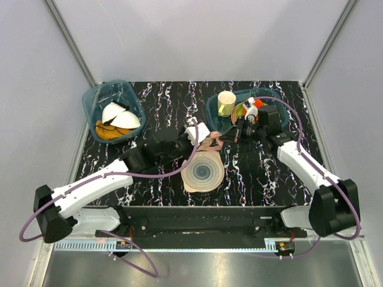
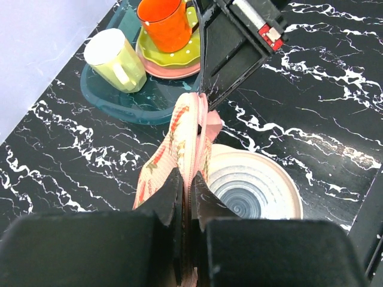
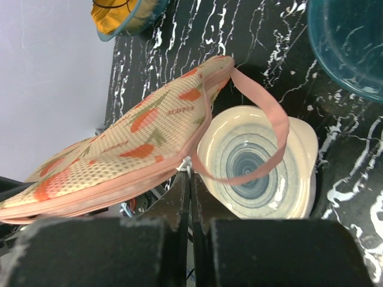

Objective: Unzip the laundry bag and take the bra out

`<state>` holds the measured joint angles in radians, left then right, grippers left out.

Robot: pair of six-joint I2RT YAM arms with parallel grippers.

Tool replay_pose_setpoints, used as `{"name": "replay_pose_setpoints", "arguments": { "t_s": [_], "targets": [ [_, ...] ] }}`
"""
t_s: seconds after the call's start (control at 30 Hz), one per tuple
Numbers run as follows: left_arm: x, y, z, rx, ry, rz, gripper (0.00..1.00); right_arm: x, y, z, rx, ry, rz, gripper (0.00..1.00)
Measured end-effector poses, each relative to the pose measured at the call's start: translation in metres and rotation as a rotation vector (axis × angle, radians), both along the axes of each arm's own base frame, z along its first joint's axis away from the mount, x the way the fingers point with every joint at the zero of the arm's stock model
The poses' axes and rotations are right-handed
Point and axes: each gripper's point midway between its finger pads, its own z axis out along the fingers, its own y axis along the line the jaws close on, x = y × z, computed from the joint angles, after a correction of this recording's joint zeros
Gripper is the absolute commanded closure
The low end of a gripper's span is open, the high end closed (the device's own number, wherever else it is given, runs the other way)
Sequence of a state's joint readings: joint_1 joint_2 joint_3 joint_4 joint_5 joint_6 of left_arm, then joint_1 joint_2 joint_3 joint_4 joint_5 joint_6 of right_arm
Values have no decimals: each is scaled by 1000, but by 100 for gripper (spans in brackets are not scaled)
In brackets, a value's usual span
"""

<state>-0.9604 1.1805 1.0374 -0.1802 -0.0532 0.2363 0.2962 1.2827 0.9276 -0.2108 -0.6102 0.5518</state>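
Observation:
The laundry bag (image 1: pixel 209 143) is held off the table between both grippers, over the far edge of the ringed plate. In the left wrist view the laundry bag (image 2: pixel 182 134) stands edge-on, and my left gripper (image 2: pixel 187 177) is shut on its pink trimmed edge. In the right wrist view the bag (image 3: pixel 131 143) shows its beige mesh side with red and green motifs. My right gripper (image 3: pixel 190 177) is shut on the small white zipper pull (image 3: pixel 191 168) at its lower seam. A pink band loop (image 3: pixel 272 122) hangs from the bag's end. The bra is in the blue bin at the back left.
A round pale ringed plate (image 1: pixel 203 171) lies under the bag. A teal tray (image 1: pixel 216 116) at the back right holds a yellow-green cup (image 1: pixel 226 103), an orange cup (image 2: pixel 164 24) and plates. A blue bin (image 1: pixel 91 107) at the back left holds the bra with its white cups and orange cloth.

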Motion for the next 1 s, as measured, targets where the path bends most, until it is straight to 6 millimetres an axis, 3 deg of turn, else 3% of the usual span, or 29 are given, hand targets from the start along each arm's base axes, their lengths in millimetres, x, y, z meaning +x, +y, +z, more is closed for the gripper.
{"name": "replay_pose_setpoints", "arguments": {
  "t_s": [0.1,0.27,0.3,0.33,0.37,0.43,0.47,0.67,1.0],
  "targets": [
    [-1,10,5,-19,-6,-2,100,4,9,-7,43,30,31,100],
    [-4,27,1,-39,-40,-3,96,2,16,2,94,26,72,100],
    [-5,30,0,-46,-52,-1,87,1,16,4,99,23,76,100],
    [-4,33,-1,-55,-60,3,72,-1,16,6,101,21,78,100],
    [-4,36,-3,-62,-64,9,26,-3,15,9,101,17,78,100],
    [-1,43,-7,-58,-69,26,5,-7,12,13,88,12,67,100],
    [1,46,-8,-60,-65,37,1,-9,8,14,78,13,55,100],
    [3,41,-7,-83,6,43,1,-9,-13,23,-12,3,-34,100],
    [7,-23,5,-161,168,9,1,-2,-30,31,-153,-21,-119,100]
  ]
}}
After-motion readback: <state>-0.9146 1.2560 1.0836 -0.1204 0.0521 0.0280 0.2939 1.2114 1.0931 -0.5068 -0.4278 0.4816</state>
